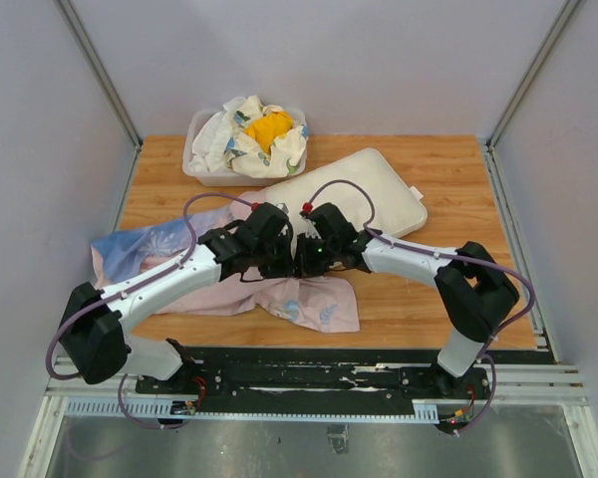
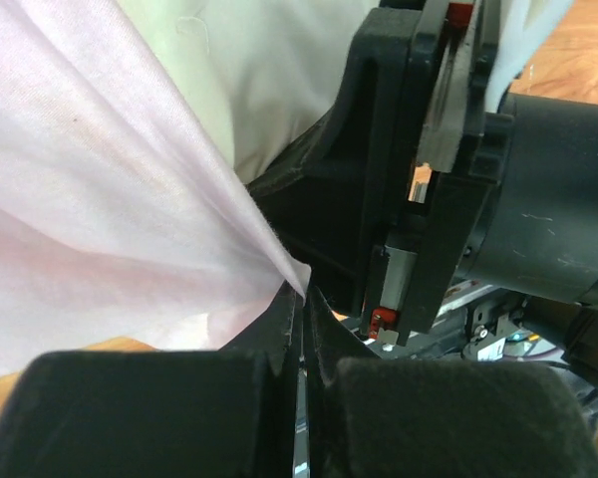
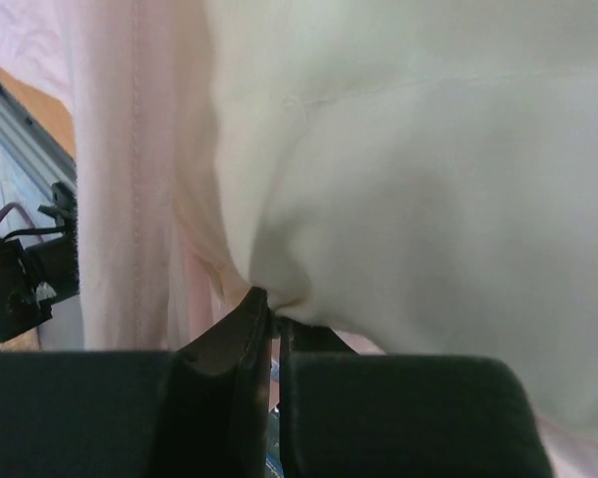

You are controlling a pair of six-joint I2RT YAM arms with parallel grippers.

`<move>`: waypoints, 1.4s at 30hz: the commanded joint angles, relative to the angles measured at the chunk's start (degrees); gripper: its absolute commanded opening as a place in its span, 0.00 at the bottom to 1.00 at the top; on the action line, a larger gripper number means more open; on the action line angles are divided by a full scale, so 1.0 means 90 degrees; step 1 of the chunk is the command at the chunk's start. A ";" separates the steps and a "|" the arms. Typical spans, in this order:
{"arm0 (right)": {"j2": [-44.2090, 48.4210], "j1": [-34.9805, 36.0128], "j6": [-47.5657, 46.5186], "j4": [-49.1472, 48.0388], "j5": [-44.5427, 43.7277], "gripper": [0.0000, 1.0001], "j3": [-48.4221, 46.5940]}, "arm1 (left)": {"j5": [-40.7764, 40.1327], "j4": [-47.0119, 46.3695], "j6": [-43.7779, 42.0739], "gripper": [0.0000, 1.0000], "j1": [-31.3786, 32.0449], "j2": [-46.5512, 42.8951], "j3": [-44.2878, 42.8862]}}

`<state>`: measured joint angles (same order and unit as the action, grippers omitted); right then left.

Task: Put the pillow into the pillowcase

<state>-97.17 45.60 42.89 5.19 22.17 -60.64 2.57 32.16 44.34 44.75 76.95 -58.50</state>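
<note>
From above, we see the pillow (image 1: 364, 187) lying toward the far right corner of the bench (image 1: 458, 299). Its near-left corner reaches the middle, where both arms meet. The pillowcase (image 1: 164, 251) spreads from the left edge to the near middle, mostly pink side up. The left gripper (image 1: 285, 261) and right gripper (image 1: 309, 257) sit just beside each other there, which we judge brings the case's mouth to the pillow's corner. A bin (image 1: 192, 149) of floral cloths (image 1: 219, 139) stands at the far edge.

At the left wrist, the fingers are pinched together on a fold of pink pillowcase, pulling it taut, probably to hold the mouth open.

At the right wrist, the jaws are clamped on a bunched cream corner of the pillow. Pink fabric hangs beside it, so the aim is likely to feed that corner in.
</note>
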 commanded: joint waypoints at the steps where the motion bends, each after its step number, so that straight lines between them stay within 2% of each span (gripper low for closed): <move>1: -0.0294 0.0155 -0.0117 -0.0902 0.1088 0.01 -0.0016 | 0.0209 -0.0242 -0.0030 0.00 0.0014 -0.0011 -0.0134; 9: -0.0375 0.0260 -0.0494 -0.0759 0.1713 0.03 0.0445 | 0.0103 -0.0306 -0.0059 0.00 -0.0083 -0.0063 0.0128; 10: -0.0328 0.0256 -0.0511 -0.0677 0.1678 0.09 0.0503 | 0.0102 -0.0304 -0.0064 0.00 -0.0112 -0.0058 0.0144; 13: -0.0002 0.0252 -0.0619 -0.0420 0.1448 0.38 0.0711 | 0.0077 -0.0281 -0.0095 0.00 -0.0129 -0.0041 0.0234; 15: 0.0303 0.0241 -0.0735 -0.0186 0.1274 0.47 0.0843 | 0.0066 -0.0322 -0.0071 0.00 -0.0129 -0.0062 0.0325; 17: 0.0628 0.0210 -0.0908 0.0214 0.1017 0.51 0.0886 | 0.0077 -0.0369 -0.0043 0.00 -0.0136 -0.0089 0.0423; 24: 0.1867 -0.0461 -0.1348 0.1910 -0.0281 0.54 0.0810 | 0.0073 -0.0445 0.0015 0.00 -0.0138 -0.0121 0.0533; 28: 0.2283 -0.0930 -0.1723 0.2670 -0.1341 0.59 0.0499 | 0.0049 -0.0454 0.0013 0.00 -0.0138 -0.0150 0.0516; 30: 0.2211 -0.1031 -0.1964 0.2879 -0.2016 0.60 0.0283 | 0.0045 -0.0456 0.0003 0.00 -0.0139 -0.0142 0.0503; 33: 0.1918 -0.1082 -0.2345 0.2879 -0.2528 0.61 -0.0022 | 0.0043 -0.0444 -0.0009 0.00 -0.0138 -0.0115 0.0463; 42: 0.0930 -0.1073 -0.2850 0.2379 -0.2578 0.65 -0.0652 | 0.0015 -0.0412 0.0024 0.00 -0.0138 -0.0187 0.0454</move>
<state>-85.67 36.34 21.08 27.40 0.99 -63.61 3.51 29.58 44.18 43.68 76.64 -53.93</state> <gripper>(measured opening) 0.636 0.009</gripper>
